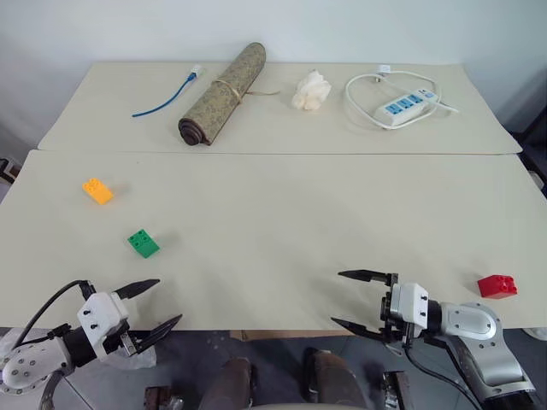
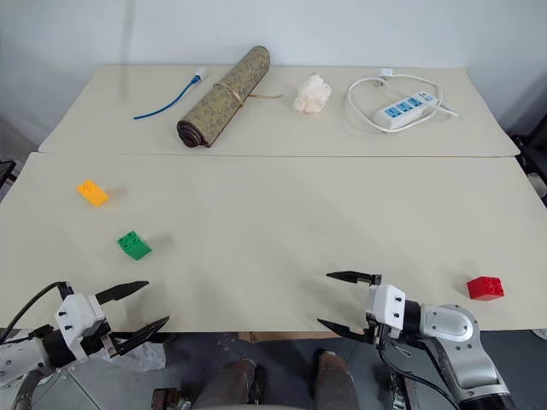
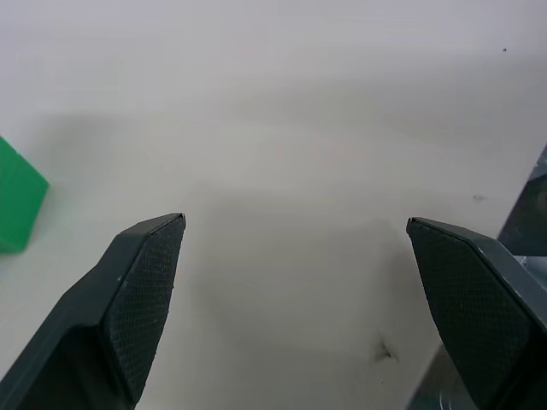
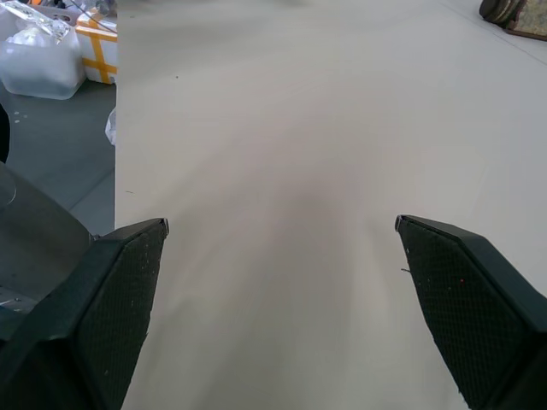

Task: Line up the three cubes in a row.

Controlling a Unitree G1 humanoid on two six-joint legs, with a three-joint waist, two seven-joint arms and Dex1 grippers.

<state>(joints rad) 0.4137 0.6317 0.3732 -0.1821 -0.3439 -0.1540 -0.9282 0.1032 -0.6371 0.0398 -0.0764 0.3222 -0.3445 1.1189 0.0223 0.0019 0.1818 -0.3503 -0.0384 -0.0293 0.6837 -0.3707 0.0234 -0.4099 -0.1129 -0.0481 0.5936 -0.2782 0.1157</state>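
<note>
Two cream tables [image 1: 282, 213] set end to end before a pale wall. Near table, left: orange-yellow cube [image 1: 97, 190], with green cube [image 1: 143, 243] nearer and slightly right of it, the two apart. Near table, far right by the front edge: red cube [image 1: 497, 285], well apart from both. Left gripper [image 1: 154, 305] at the near-left edge, released, holding nothing. Right gripper [image 1: 353, 300] at the near edge, left of the red cube, released, holding nothing. Far table: blue cable [image 1: 164, 96], rolled mat [image 1: 223, 92], white tissue wad [image 1: 310, 90], white power strip [image 1: 403, 106].
</note>
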